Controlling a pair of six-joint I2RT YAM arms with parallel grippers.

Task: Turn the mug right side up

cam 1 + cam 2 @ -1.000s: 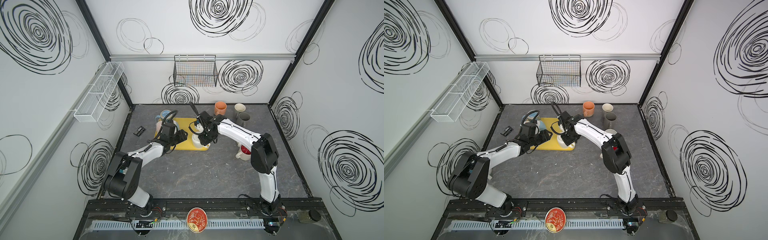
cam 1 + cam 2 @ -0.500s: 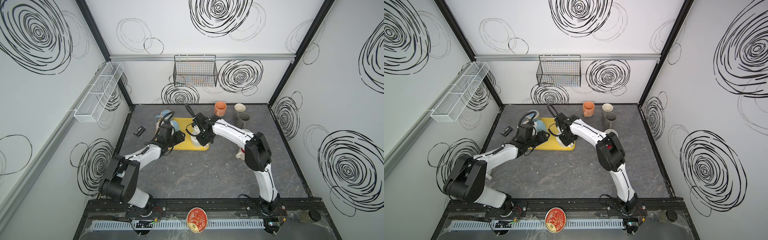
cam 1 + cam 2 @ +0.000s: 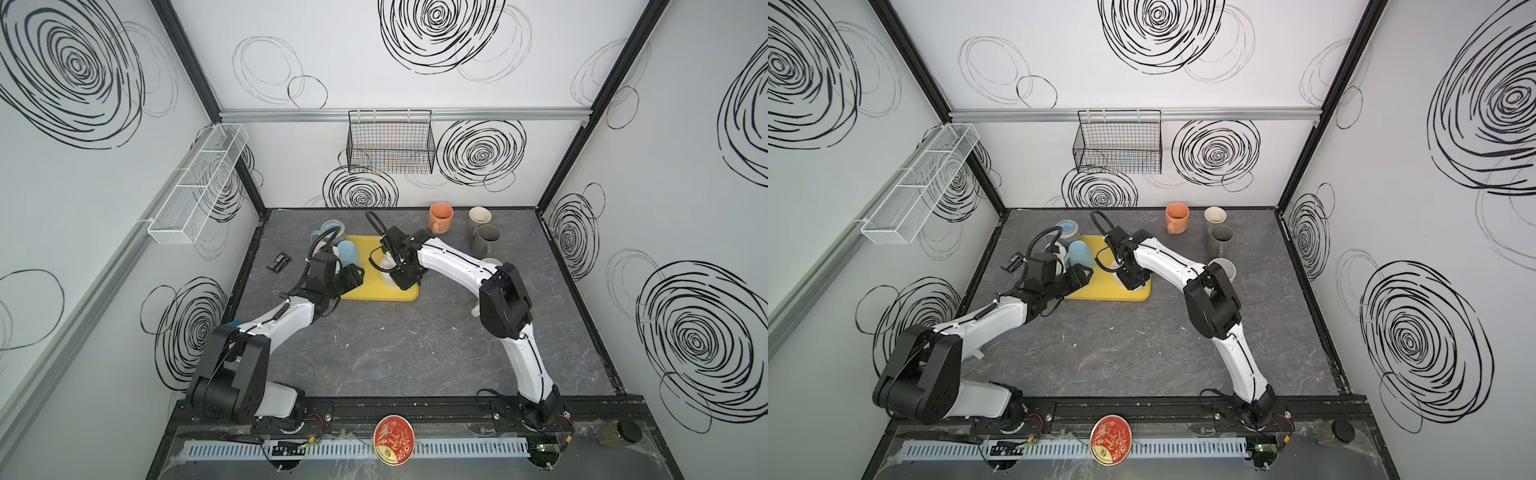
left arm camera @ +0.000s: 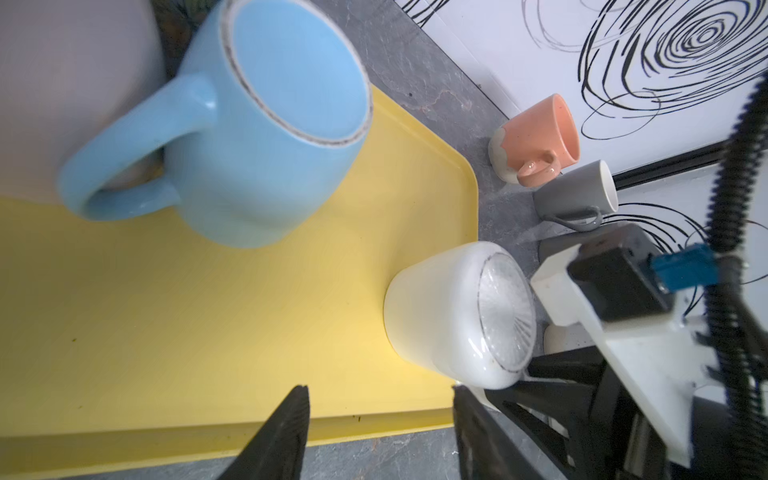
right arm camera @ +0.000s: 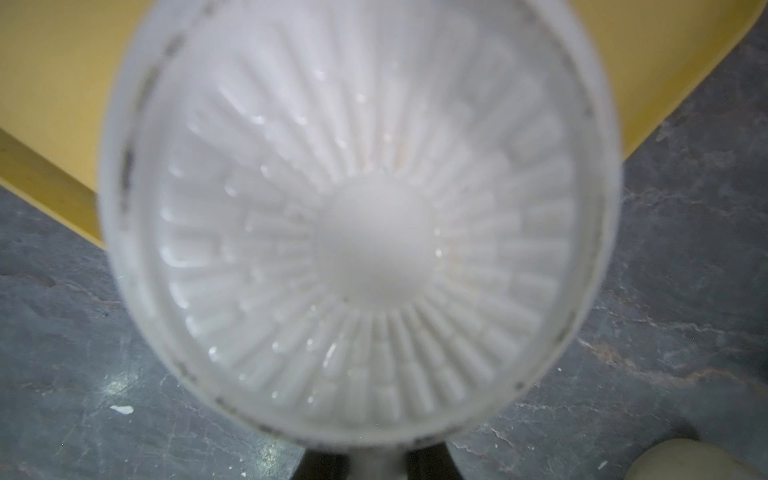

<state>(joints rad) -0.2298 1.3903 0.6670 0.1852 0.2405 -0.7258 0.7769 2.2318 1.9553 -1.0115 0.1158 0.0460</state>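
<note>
A white mug stands upside down on the near right corner of the yellow tray, its ribbed base facing up. My right gripper is shut on its handle; the handle shows between the dark fingers in the right wrist view. A light blue mug also sits upside down on the tray. My left gripper hangs open over the tray's near edge, beside the white mug, holding nothing.
Upright mugs stand at the back right: orange, cream and grey. Another pale mug sits behind the right arm. A blue cup stands behind the tray, and a small black device lies left of it.
My right gripper's jaws have closed onto the white mug's handle. The left arm has shifted slightly by the tray's near left part, its jaws still open.
</note>
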